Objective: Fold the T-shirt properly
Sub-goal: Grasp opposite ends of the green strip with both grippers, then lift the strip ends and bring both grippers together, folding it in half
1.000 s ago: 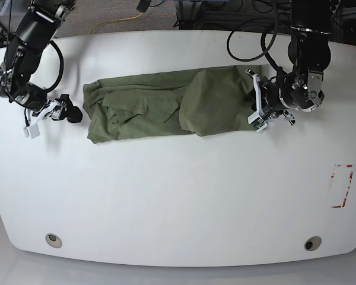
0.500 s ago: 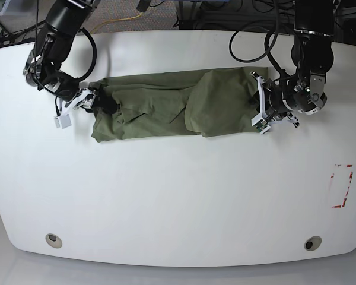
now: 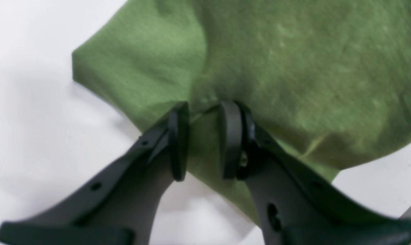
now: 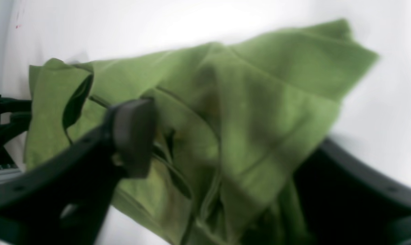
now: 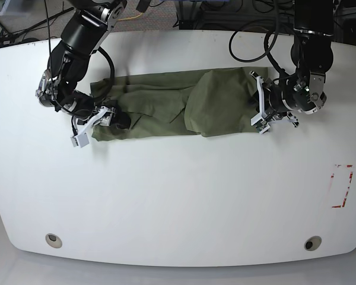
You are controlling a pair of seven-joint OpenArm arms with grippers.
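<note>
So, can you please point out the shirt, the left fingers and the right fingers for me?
shirt (image 5: 166, 107), base view, on the middle of the cloth.
left fingers (image 3: 230, 136), left wrist view, on the pad that presses the shirt hem.
right fingers (image 4: 134, 136), right wrist view, on the dark pad above the cloth.

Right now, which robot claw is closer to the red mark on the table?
The left claw. It is at the T-shirt's end on the same side as the red mark. The right claw is at the shirt's far end.
</note>
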